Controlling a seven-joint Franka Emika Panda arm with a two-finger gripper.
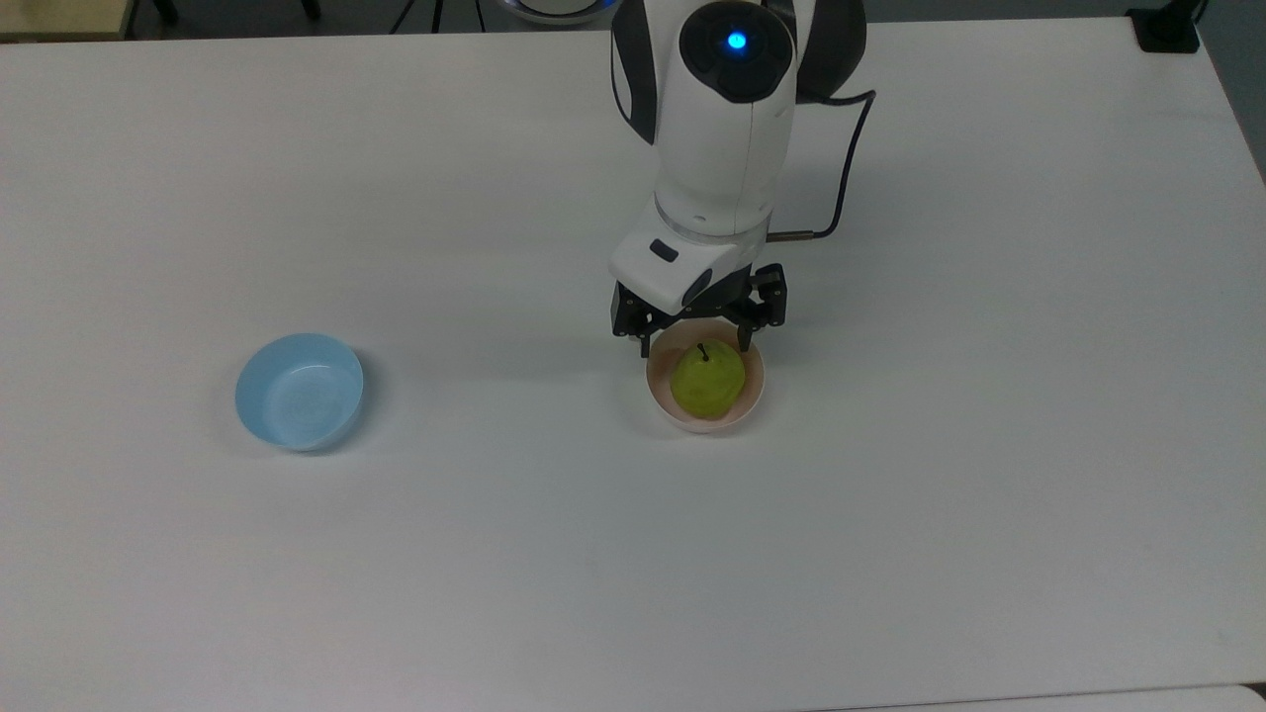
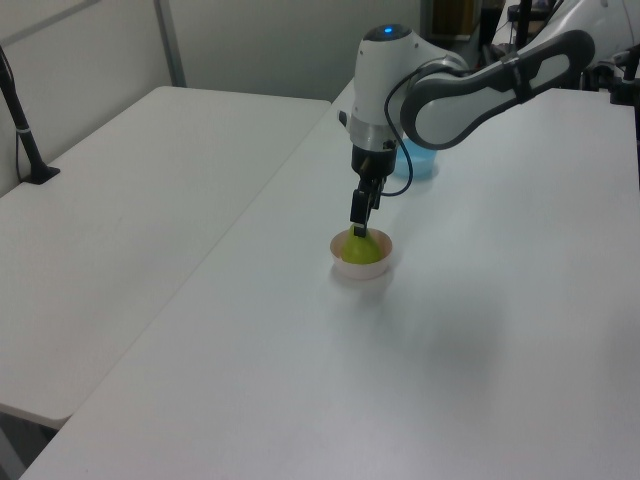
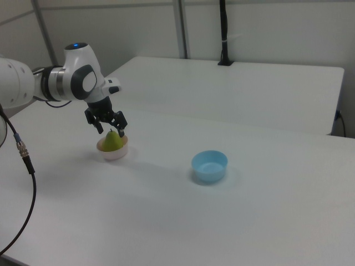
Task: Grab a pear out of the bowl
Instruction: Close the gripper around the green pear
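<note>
Poised over the small pale pink plastic bowl (image 1: 704, 417) on the broad white table (image 1: 890, 544): black two-finger gripper (image 1: 693, 347), spread wide. Seated inside the bowl, the round yellow-green pear (image 1: 707, 384). Approach under way; next, likely lowering astride the fruit, then squeezing.

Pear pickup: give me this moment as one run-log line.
phase: approach | gripper: open, above pear | pear: in pink bowl, not grasped | blue bowl: empty
</note>
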